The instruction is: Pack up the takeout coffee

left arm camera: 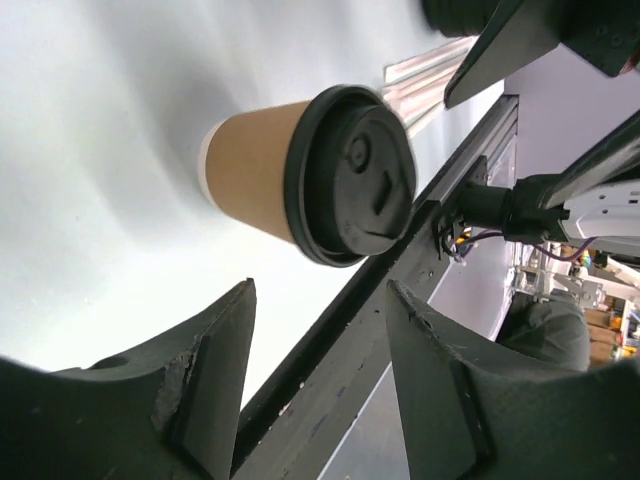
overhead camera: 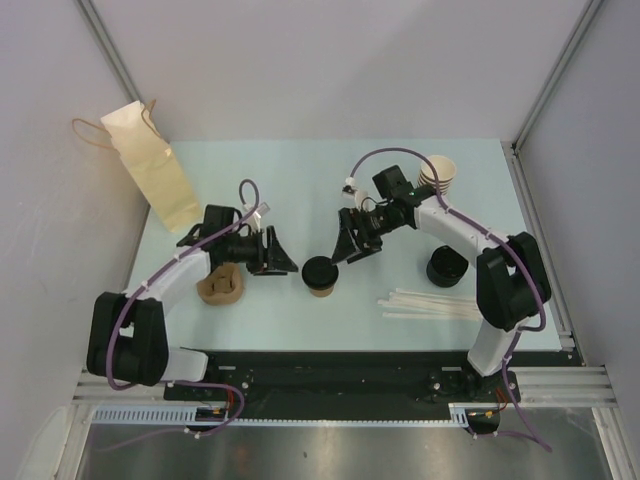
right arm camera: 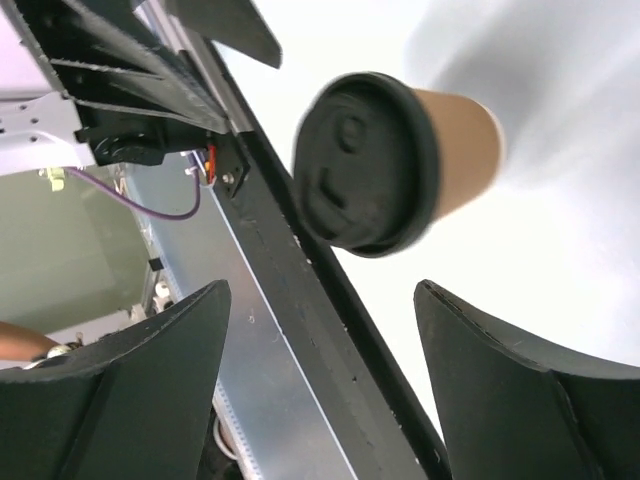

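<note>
The takeout coffee (overhead camera: 320, 274), a small tan-brown paper cup with a round black lid, stands upright on the pale table between my two grippers. It also shows in the left wrist view (left arm camera: 310, 175) and the right wrist view (right arm camera: 395, 160). My left gripper (overhead camera: 280, 252) is open and empty just left of the cup, apart from it. My right gripper (overhead camera: 350, 245) is open and empty just above and to the right of the cup, not touching it. A cream paper bag (overhead camera: 150, 165) with rope handles stands at the back left.
A brown cup carrier (overhead camera: 220, 287) lies under my left arm. A stack of lidless tan cups (overhead camera: 438, 174) stands at the back right. A stack of black lids (overhead camera: 446, 267) sits by my right arm. White straws (overhead camera: 430, 303) lie at the front right.
</note>
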You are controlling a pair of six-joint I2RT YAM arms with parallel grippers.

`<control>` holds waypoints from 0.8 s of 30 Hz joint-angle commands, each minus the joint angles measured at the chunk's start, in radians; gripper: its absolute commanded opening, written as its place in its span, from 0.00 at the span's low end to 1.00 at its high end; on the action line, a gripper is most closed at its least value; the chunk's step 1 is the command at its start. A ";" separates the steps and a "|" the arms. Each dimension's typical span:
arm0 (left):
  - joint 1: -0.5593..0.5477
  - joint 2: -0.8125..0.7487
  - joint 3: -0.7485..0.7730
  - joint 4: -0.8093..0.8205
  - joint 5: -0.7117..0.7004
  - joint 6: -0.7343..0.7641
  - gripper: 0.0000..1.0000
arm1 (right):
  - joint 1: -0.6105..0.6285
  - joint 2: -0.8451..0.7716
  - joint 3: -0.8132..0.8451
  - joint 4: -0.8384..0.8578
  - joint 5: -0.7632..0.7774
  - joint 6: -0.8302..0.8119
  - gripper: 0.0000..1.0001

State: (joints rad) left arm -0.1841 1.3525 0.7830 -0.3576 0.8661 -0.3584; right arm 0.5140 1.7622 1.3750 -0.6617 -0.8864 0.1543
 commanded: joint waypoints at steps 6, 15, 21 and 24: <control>0.002 0.080 -0.014 0.101 0.048 -0.036 0.59 | -0.012 0.127 -0.014 0.045 -0.036 0.033 0.74; 0.003 -0.041 -0.088 0.178 0.122 -0.027 0.41 | -0.012 0.108 -0.014 0.004 -0.043 -0.004 0.67; 0.002 -0.112 -0.079 0.122 0.071 -0.005 0.42 | -0.008 0.095 -0.016 -0.015 -0.029 -0.012 0.58; 0.003 -0.108 -0.067 0.103 0.010 -0.011 0.48 | -0.006 0.100 -0.016 -0.004 -0.048 -0.004 0.53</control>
State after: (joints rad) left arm -0.1829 1.2587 0.6937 -0.2409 0.9375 -0.3843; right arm 0.5026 1.9038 1.3540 -0.6655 -0.9062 0.1566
